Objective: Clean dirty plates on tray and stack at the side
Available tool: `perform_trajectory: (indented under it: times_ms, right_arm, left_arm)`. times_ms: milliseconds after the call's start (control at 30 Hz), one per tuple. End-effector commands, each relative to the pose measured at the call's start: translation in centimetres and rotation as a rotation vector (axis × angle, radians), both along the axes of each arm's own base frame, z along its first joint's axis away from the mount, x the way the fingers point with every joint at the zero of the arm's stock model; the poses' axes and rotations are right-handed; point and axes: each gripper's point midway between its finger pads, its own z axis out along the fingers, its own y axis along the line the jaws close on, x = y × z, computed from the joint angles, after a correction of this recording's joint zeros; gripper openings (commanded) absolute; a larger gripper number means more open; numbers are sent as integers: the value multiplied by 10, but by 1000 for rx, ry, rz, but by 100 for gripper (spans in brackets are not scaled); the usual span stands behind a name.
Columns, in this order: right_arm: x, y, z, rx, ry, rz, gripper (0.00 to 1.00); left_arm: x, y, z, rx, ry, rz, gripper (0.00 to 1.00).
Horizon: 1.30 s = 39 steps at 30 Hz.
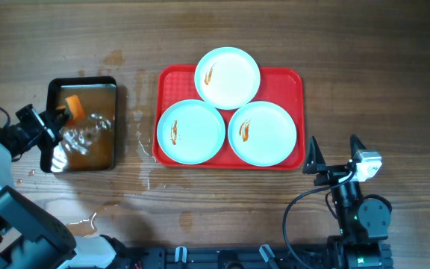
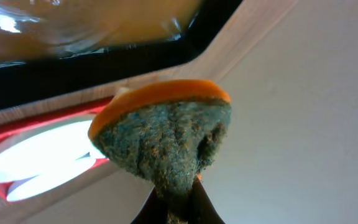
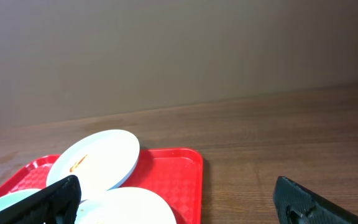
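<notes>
Three white plates lie on the red tray [image 1: 284, 78], each with an orange-red smear: one at the back [image 1: 228, 77], one front left [image 1: 191, 131], one front right [image 1: 263, 133]. The back plate leans on the other two. My left gripper [image 1: 57, 118] is shut on an orange-and-green sponge [image 2: 163, 134] over the black-rimmed pan [image 1: 82, 125], left of the tray. My right gripper [image 1: 335, 153] is open and empty, right of the tray's front corner. The right wrist view shows the tray [image 3: 176, 171] and the back plate [image 3: 95, 158].
The black-rimmed pan holds brownish water and stands left of the tray. Water spots [image 1: 144, 153] lie on the wood between pan and tray. Bare wooden table [image 1: 379, 82] extends right of the tray.
</notes>
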Motion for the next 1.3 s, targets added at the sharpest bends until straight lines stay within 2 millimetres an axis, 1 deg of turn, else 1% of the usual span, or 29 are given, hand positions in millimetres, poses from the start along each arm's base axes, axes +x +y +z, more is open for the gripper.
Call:
perform_trajectory:
  times_ms: [0, 133, 167, 233, 300, 367, 433, 467, 500, 600, 733, 833, 900, 1000, 1067, 1100, 1133, 1167, 1200, 1267]
  right_arm:
    - [0, -4, 1, -17, -8, -20, 100]
    - [0, -4, 1, -17, -8, -20, 100]
    - [0, -4, 1, -17, -8, -20, 100]
    - [0, -4, 1, -17, -8, -20, 100]
    - [0, -4, 1, -17, -8, -20, 100]
    - [0, -4, 1, -17, -8, -20, 100]
    - [0, -4, 1, -17, -8, -20, 100]
    - [0, -4, 1, -17, -8, -20, 100]
    - [0, -4, 1, -17, -8, -20, 100]
    - [0, -4, 1, -17, -8, -20, 100]
    - [0, -4, 1, -17, -8, -20, 100]
    - [0, -4, 1, -17, -8, -20, 100]
    - [0, -4, 1, -17, -8, -20, 100]
    - [0, -4, 1, -17, -8, -20, 100]
    - [0, -4, 1, -17, -8, -20, 100]
    - [0, -4, 1, -17, -8, -20, 100]
    - [0, -4, 1, -17, -8, -20, 100]
    - [0, -4, 1, -17, -8, -20, 100]
    - [0, -4, 1, -17, -8, -20, 100]
    - [0, -4, 1, -17, -8, -20, 100]
  left_arm:
    - [4, -2, 19, -60, -43, 18, 4]
    - [4, -2, 18, -139, 16, 76, 4]
    - [3, 3, 13, -113, 45, 97, 4]
    - [-2, 16, -7, -8, 134, 147, 4]
    - [-10, 16, -23, 36, 218, 163, 4]
    - [-13, 11, -35, 57, 256, 155, 4]
    - [-18, 17, -48, 116, 321, 174, 4]
    - [-19, 15, -50, 115, 334, 172, 4]
    - [-19, 14, -49, 108, 332, 168, 4]
    - [-12, 11, -39, 70, 275, 159, 4]
    - [-7, 2, -20, 14, 199, 129, 4]
    - [-1, -6, -1, -21, 116, 98, 4]
    - [3, -12, 17, -38, 40, 70, 4]
    - [2, -11, 26, -6, 17, 76, 4]
    - [-3, 7, 13, 109, 87, 145, 4]
    - [-10, 29, -5, 230, 182, 216, 4]
    - [-17, 41, -18, 312, 260, 255, 4]
    - [-22, 45, -27, 363, 312, 267, 4]
    - [-24, 46, -32, 392, 344, 268, 4]
    - [-19, 36, -44, 450, 386, 231, 4]
